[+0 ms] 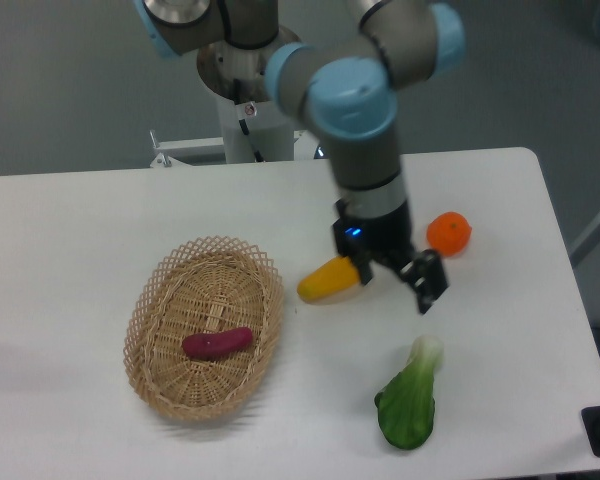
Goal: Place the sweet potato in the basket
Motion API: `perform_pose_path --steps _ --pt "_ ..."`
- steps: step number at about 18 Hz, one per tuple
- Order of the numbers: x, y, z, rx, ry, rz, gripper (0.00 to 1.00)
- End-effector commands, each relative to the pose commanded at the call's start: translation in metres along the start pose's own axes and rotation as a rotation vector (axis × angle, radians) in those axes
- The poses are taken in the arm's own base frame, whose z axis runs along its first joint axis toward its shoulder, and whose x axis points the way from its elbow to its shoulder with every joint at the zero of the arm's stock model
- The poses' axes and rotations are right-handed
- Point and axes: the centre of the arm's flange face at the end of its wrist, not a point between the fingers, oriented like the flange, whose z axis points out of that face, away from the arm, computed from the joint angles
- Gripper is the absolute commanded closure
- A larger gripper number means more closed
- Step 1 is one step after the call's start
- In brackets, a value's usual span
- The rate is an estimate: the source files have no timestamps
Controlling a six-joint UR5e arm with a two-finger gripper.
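Sweet potato (pixel 217 343) lies inside basket (pixel 152 312), lower left of frame, long axis near horizontal. Gripper (pixel 401 277), centre-right, well apart from it, fingers spread, holding nothing.

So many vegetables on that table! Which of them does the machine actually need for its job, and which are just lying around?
Part of the job:
- small magenta-red oblong sweet potato, lying inside the basket
- oval tan woven wicker basket

Just lying about:
- yellow-orange oblong fruit
- round orange
- leafy green bok choy with white stem

The two-finger gripper hangs over the table, holding nothing.
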Motion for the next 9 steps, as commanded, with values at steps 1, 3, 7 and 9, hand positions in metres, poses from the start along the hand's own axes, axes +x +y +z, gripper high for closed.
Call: perform_pose_path --steps 1,3,7,9 --pt "-0.0005 0.0074 0.0016 -0.005 0.004 0.016 0.00" --pt "-0.0023 0.0149 0.0018 -0.003 0.004 0.019 0.00" --pt "-0.0018 0.0167 0.0026 0.006 0.005 0.016 0.00" --pt "-0.0012 0.0158 0.0030 0.006 0.005 0.016 0.00"
